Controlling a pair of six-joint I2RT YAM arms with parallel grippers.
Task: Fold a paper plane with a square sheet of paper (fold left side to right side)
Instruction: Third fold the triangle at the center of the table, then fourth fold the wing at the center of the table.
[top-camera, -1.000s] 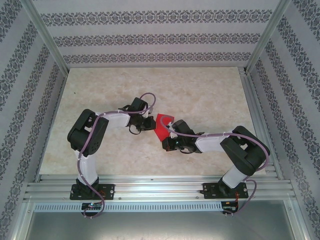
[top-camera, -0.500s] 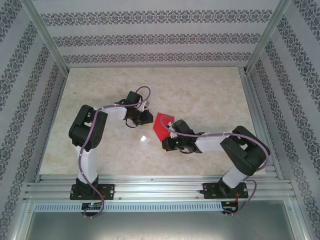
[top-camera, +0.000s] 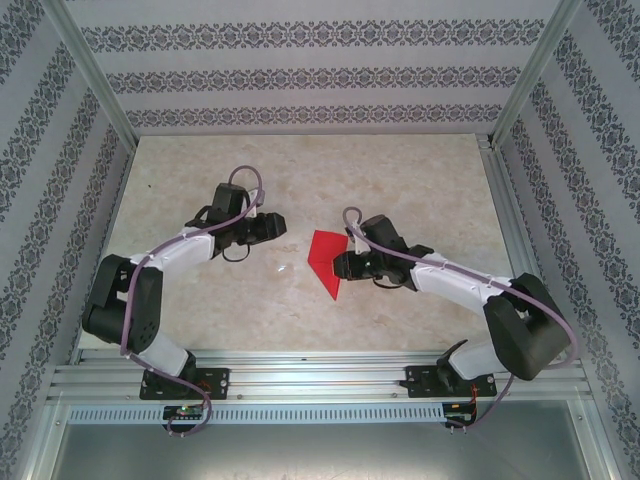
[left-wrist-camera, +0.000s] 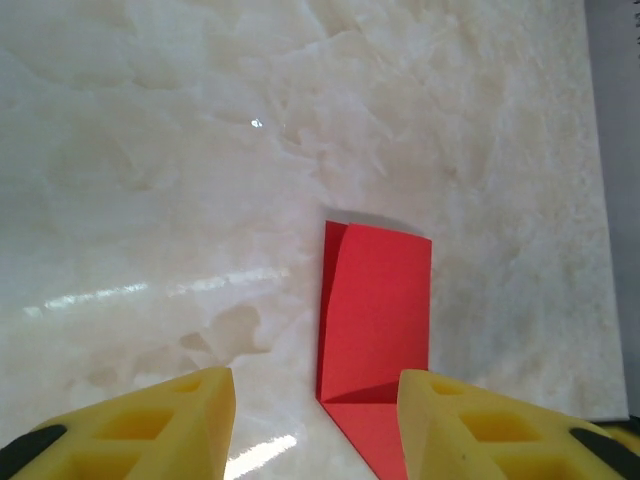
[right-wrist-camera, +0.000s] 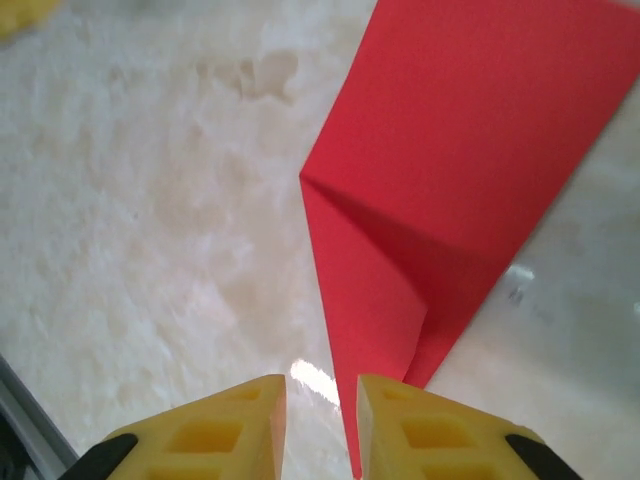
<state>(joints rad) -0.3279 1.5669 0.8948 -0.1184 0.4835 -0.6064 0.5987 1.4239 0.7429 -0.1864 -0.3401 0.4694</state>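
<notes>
The left gripper (top-camera: 278, 228) hangs released over the pale marbled tabletop (top-camera: 400, 170), near the bright red folded sheet of paper (top-camera: 325, 258) but apart from it. The paper lies flat mid-table, its point toward the arm bases, and the right gripper (top-camera: 338, 266) sits at its right edge.

On the left wrist camera, the yellow fingers (left-wrist-camera: 150, 420) are spread and hold nothing. The paper (left-wrist-camera: 378, 300) lies beyond them with a diagonal crease.

On the right wrist camera, the jaws are slightly parted, and the paper (right-wrist-camera: 450, 150) has its tip at the gap, unclamped.

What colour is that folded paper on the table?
The folded paper is bright red on every visible face, seen best in the right wrist view.
</notes>
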